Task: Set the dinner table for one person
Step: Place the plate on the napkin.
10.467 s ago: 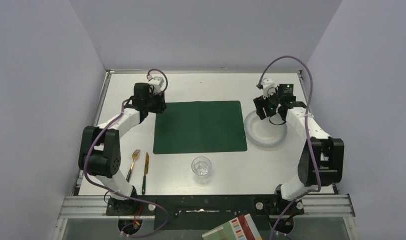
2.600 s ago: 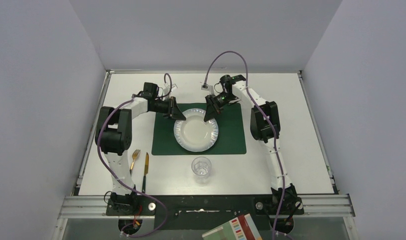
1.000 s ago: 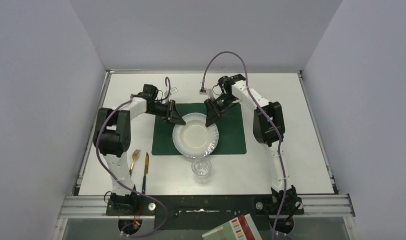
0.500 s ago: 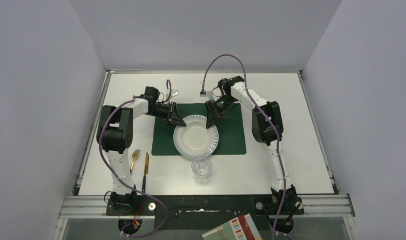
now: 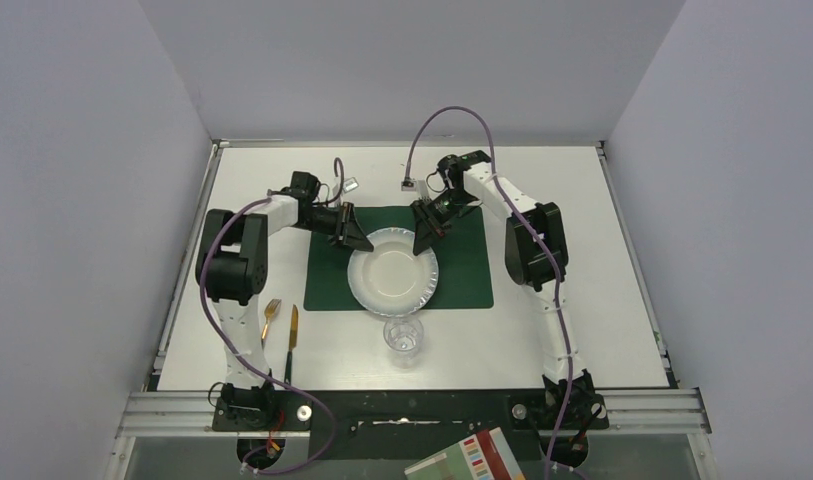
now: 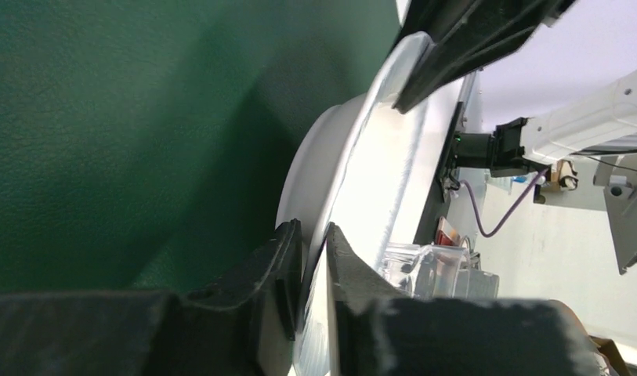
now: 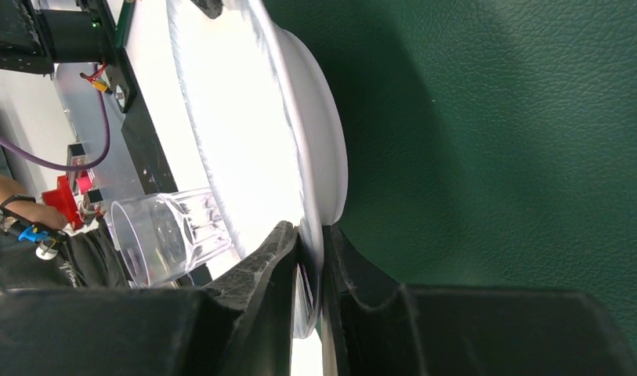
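Observation:
A white paper plate (image 5: 392, 275) is held up over the dark green placemat (image 5: 462, 270) in the middle of the white dinner table (image 5: 562, 320). My left gripper (image 5: 354, 238) is at the plate's far-left rim. In the left wrist view its jaws (image 6: 313, 231) straddle the plate (image 6: 393, 157) rim with a thin gap showing, so it is slightly open. My right gripper (image 5: 422, 232) is at the far-right rim. In the right wrist view it (image 7: 311, 231) is shut on the plate (image 7: 244, 117) edge.
A clear glass (image 5: 403, 336) stands just off the placemat's near edge, close to the plate. A gold fork (image 5: 269, 316) and a knife (image 5: 292, 345) lie side by side at the near left. The glass (image 7: 162, 235) also shows beyond the plate.
The plate, earlier on the table's right side, came over the placemat between both grippers. In the last half second the left jaws have eased apart on the rim; the right has not moved.

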